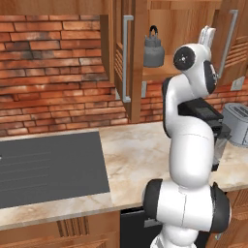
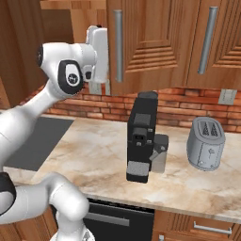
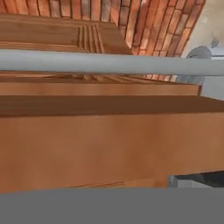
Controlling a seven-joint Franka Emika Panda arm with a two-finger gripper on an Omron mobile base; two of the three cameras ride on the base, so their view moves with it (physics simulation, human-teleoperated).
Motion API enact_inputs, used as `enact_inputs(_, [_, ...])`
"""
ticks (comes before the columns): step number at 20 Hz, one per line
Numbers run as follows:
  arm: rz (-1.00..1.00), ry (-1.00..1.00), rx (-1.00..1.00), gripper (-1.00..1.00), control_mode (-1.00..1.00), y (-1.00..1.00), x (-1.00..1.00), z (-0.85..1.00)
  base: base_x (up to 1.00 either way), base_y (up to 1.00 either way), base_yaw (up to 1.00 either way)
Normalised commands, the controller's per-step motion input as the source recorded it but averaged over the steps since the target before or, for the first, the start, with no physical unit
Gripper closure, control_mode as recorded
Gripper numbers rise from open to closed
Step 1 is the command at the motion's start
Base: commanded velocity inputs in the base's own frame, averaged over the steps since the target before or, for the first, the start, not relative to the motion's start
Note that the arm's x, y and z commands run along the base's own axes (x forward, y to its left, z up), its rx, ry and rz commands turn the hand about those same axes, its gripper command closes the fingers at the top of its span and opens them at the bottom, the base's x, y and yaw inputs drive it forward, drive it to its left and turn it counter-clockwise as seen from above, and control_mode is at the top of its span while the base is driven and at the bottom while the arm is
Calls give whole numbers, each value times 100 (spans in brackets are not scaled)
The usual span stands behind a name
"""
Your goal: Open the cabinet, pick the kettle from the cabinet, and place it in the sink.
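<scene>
Left base view: my gripper (image 1: 208, 35) was raised at the open cabinet (image 1: 127, 29), beside the right-hand door (image 1: 231, 38); the kettle (image 1: 153, 47) stood on the shelf inside, to my hand's left and well apart from it, upright with its black handle arched above. A toaster (image 1: 237, 122) sat on the counter (image 1: 140, 155) far below my hand. Right base view: my hand (image 2: 98, 52) hung just beside the grey bar handle (image 2: 117, 44) of the door, not around it; a black coffee machine (image 2: 141, 136) stood on the counter beneath. Hand view: the bar handle (image 3: 109, 62) crossed just ahead of me, wood panel behind it, nothing between my fingers, which stood fully apart. Judged step: right-hand door still closed; opening it was in hand. Next move called for swinging my hand to the right and up, out of the cabinet, to open the right-hand door.
</scene>
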Motion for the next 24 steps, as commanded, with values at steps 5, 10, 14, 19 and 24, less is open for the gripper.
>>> enact_inputs(5, [-28, 1, 0, -100, -100, -33, -42, 7, 0, 0, 0])
enact_inputs(10, [-27, 0, 0, -100, -100, -27, -50, 6, 0, 0, 0])
enact_inputs(14, [-26, 0, 1, -100, -100, -29, -50, 4, 0, 0, 0])
enact_inputs(19, [-23, 0, 3, -100, -100, -39, -44, 3, 0, 0, 0])
enact_inputs(24, [-18, 1, 4, -100, -100, -51, -39, 3, 0, 0, 0])
